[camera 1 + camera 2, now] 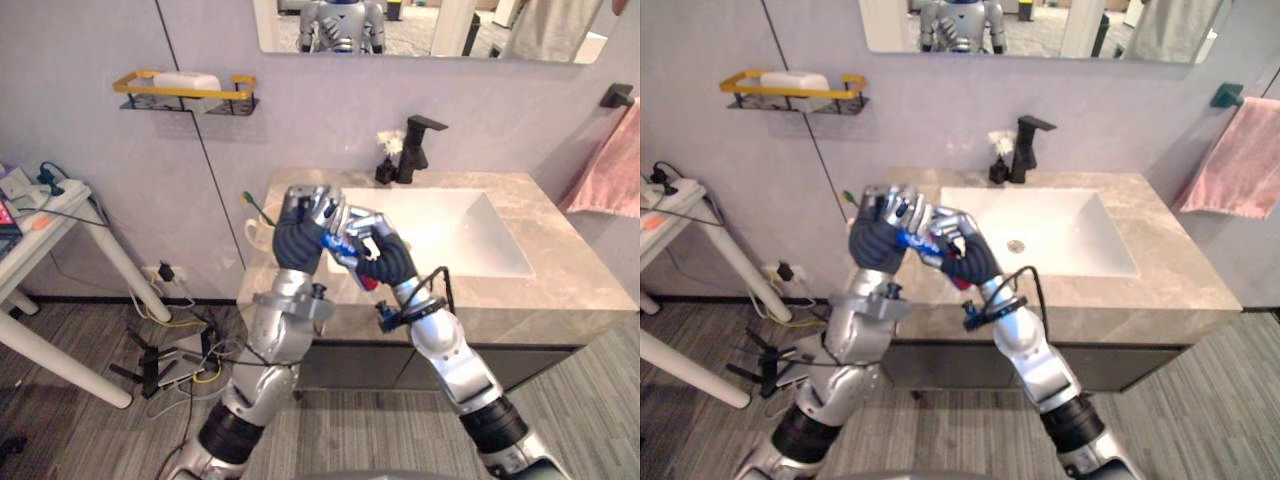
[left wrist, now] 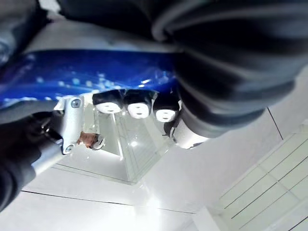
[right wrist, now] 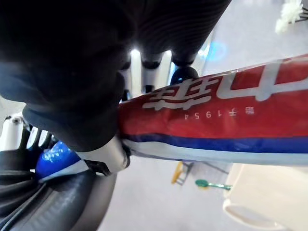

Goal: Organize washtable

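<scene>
A red, white and blue toothpaste tube is held between both hands above the front left of the stone washtable. My left hand is curled round its blue end. My right hand is curled round the red part, and the red tip pokes out below it. The two hands touch each other. Just behind the left hand, a white cup with a green toothbrush stands at the counter's left edge.
The white sink basin lies right of the hands, with a black faucet and a small vase of white flowers behind it. A pink towel hangs at right. A yellow-railed wall shelf and a white side table are at left.
</scene>
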Controlling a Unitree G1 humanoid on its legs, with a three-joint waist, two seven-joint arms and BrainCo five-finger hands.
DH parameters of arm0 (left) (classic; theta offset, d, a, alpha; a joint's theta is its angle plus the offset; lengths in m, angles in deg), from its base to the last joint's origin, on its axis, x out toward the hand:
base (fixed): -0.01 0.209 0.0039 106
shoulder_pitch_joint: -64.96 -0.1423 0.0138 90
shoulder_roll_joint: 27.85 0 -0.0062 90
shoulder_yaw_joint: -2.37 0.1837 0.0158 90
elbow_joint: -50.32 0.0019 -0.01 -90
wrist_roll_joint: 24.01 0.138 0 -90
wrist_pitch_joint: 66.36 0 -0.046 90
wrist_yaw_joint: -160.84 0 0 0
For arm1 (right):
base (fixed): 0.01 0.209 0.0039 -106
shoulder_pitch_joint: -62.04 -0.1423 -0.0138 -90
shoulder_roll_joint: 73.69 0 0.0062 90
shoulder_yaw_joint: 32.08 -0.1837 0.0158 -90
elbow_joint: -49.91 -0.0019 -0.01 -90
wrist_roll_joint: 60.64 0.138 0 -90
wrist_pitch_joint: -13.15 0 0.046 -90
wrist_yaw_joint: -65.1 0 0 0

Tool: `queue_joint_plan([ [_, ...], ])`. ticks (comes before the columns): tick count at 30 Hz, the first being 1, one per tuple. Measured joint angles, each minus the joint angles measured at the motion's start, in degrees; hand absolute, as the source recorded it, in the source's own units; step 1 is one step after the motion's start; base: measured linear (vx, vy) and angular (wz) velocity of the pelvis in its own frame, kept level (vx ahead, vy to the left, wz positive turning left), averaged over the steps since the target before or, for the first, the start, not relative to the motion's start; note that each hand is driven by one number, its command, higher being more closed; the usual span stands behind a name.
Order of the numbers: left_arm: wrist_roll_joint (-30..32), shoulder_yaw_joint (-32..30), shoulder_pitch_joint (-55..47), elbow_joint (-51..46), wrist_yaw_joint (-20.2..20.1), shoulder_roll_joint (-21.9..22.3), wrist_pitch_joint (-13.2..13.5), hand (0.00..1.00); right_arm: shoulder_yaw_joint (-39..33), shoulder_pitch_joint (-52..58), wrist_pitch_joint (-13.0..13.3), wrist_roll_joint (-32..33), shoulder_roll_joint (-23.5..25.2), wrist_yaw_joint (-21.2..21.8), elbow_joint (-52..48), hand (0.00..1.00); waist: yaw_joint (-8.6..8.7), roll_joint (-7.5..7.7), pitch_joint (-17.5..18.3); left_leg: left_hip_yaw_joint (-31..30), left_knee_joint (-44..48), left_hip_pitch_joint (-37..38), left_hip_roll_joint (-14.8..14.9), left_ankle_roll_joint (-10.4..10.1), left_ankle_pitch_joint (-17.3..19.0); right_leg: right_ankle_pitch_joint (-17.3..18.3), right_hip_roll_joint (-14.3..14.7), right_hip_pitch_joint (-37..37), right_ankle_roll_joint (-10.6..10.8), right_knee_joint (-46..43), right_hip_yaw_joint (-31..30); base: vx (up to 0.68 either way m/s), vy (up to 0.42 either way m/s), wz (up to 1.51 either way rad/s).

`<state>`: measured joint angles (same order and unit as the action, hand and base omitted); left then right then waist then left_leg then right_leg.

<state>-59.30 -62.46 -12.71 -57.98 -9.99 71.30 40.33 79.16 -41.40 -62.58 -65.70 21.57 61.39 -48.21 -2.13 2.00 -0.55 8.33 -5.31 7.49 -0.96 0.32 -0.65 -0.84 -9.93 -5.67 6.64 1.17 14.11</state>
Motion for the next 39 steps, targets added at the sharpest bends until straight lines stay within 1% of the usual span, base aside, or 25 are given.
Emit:
queue_joint_plan([
  [4, 0.1, 0.0, 0.2, 0.0, 0.8, 0.2, 0.0, 1.0, -0.5, 0.0, -0.1, -0.1, 1.0, -1.3, 0.0, 0.0, 0.17, -0.02, 0.0, 0.5, 0.0, 0.2, 0.0, 0.0, 0.0, -0.1, 0.1, 0.0, 0.0, 0.0, -0.2, -0.02, -0.007, -0.05],
  [8, 0.1, -0.4, 0.2, 0.1, 1.1, 1.1, 0.0, 1.0, -1.3, 0.0, -0.2, -1.4, 1.8, -2.7, 0.0, 0.0, 0.89, -0.03, 0.0, 1.3, 0.0, 0.2, 0.0, 0.0, 0.0, -0.3, 0.1, 0.2, 0.0, 0.1, -0.5, -0.03, -0.002, -0.07],
  [9, 0.1, -0.6, 0.2, 0.1, 1.2, 1.0, 0.0, 1.0, -1.8, 0.0, -0.2, -2.5, 1.9, -3.2, 0.0, 0.0, 1.17, -0.04, 0.0, 1.4, 0.0, 0.3, 0.1, 0.0, 0.0, -0.4, 0.1, 0.4, 0.0, 0.1, -0.8, -0.04, -0.001, -0.13],
  [12, 0.1, -0.6, 1.4, 1.2, 1.3, 1.1, 0.0, 1.0, -3.7, 0.0, -0.2, -4.9, 2.5, -4.2, -0.1, 0.0, 1.22, -0.13, -0.1, 2.3, 0.0, 0.2, 0.2, 0.0, 0.1, -0.7, 0.3, 0.9, -0.1, 0.1, -1.8, -0.03, -0.002, -0.17],
  [18, 2.4, -1.9, 3.7, 1.3, 2.2, 1.3, 0.0, 1.0, -8.0, 0.0, -0.4, -5.2, 1.9, -5.1, -3.5, 0.0, 1.37, -0.47, -0.3, 3.0, 0.0, 0.5, 0.3, 0.0, 0.1, -0.9, 0.6, 1.1, -0.2, 0.1, -2.7, -0.02, -0.003, -0.07],
  [21, 3.9, -4.1, 3.9, 1.3, 2.4, 1.3, 0.0, 1.0, -14.3, 0.1, -0.1, -2.3, 1.9, -6.4, -7.2, 0.0, 1.39, -0.71, -0.5, 3.5, 0.0, 0.5, 0.4, -0.1, 0.1, -1.1, 0.9, 1.3, -0.4, 0.2, -3.2, -0.02, -0.012, -0.09],
  [23, 4.5, -6.2, 3.9, 1.3, 2.5, 0.8, -0.1, 1.0, -20.5, 0.3, 0.8, 0.6, 1.4, -7.3, -10.0, 0.0, 1.47, -0.98, -0.6, 4.1, 0.0, 0.6, 0.6, -0.1, 0.1, -1.2, 1.0, 1.5, -0.5, 0.3, -3.5, -0.02, -0.018, -0.1],
  [26, 4.7, -7.9, 3.8, 1.3, 2.4, 0.8, -0.1, 1.0, -25.4, 2.0, 1.6, 4.6, 1.2, -7.6, -12.2, 0.0, 1.72, -1.0, -0.6, 4.7, 0.0, 0.6, 0.8, -0.2, 0.2, -1.5, 1.3, 1.8, -0.7, 0.6, -4.2, -0.01, -0.017, -0.13],
  [28, 5.0, -8.2, 3.6, 1.3, 2.4, 0.8, -0.1, 1.0, -27.6, 3.8, 1.7, 5.3, 1.2, -7.5, -13.2, 0.0, 2.06, -1.06, -0.6, 5.2, 0.0, 0.6, 0.9, -0.3, 0.3, -1.7, 1.5, 1.9, -0.7, 0.9, -4.7, -0.01, -0.013, -0.14],
  [29, 5.5, -9.3, 2.7, 0.9, 2.2, 0.7, -0.1, 1.0, -29.5, 5.5, 1.9, 5.6, 1.1, -7.4, -13.3, 0.0, 2.66, -1.09, -0.6, 5.6, 0.0, 0.6, 0.9, -0.4, 0.3, -1.9, 1.7, 1.9, -0.8, 1.0, -5.0, -0.01, -0.009, -0.13],
  [32, 6.4, -11.8, 1.2, 0.7, 2.2, 0.7, -0.1, 1.0, -33.3, 9.0, 2.0, 5.6, 1.1, -7.5, -13.5, 0.0, 3.49, -1.14, -0.6, 6.0, 0.0, 0.7, 1.0, -0.6, 0.4, -1.9, 1.9, 2.1, -0.8, 1.1, -5.3, -0.02, -0.017, -0.1],
  [33, 6.8, -13.3, 0.4, 0.5, 2.2, 0.6, -0.1, 1.0, -35.6, 11.8, 1.9, 5.6, 1.1, -7.6, -13.5, 0.0, 4.14, -1.3, -0.5, 6.1, 0.0, 0.8, 1.1, -0.7, 0.6, -1.9, 1.9, 2.4, -0.8, 1.1, -5.7, -0.02, -0.015, -0.13],
  [37, 8.0, -16.5, -2.4, -2.4, 2.1, 0.5, -0.1, 1.0, -39.4, 19.1, 1.8, 5.6, 1.4, -7.5, -12.7, 0.0, 4.76, -1.83, -0.5, 7.4, 0.0, 0.8, 1.2, -0.9, 1.0, -1.9, 2.2, 3.1, -0.8, 1.2, -7.0, 0.0, -0.009, -0.2],
  [39, 9.1, -17.4, -3.0, -4.1, 2.0, 0.5, -0.1, 1.0, -40.1, 23.4, 1.1, 5.7, 1.7, -6.9, -9.6, 0.0, 5.0, -1.89, -0.4, 7.6, 0.0, 0.8, 1.2, -1.0, 1.1, -2.0, 2.2, 3.3, -0.8, 1.2, -7.3, 0.01, -0.011, -0.08],
])
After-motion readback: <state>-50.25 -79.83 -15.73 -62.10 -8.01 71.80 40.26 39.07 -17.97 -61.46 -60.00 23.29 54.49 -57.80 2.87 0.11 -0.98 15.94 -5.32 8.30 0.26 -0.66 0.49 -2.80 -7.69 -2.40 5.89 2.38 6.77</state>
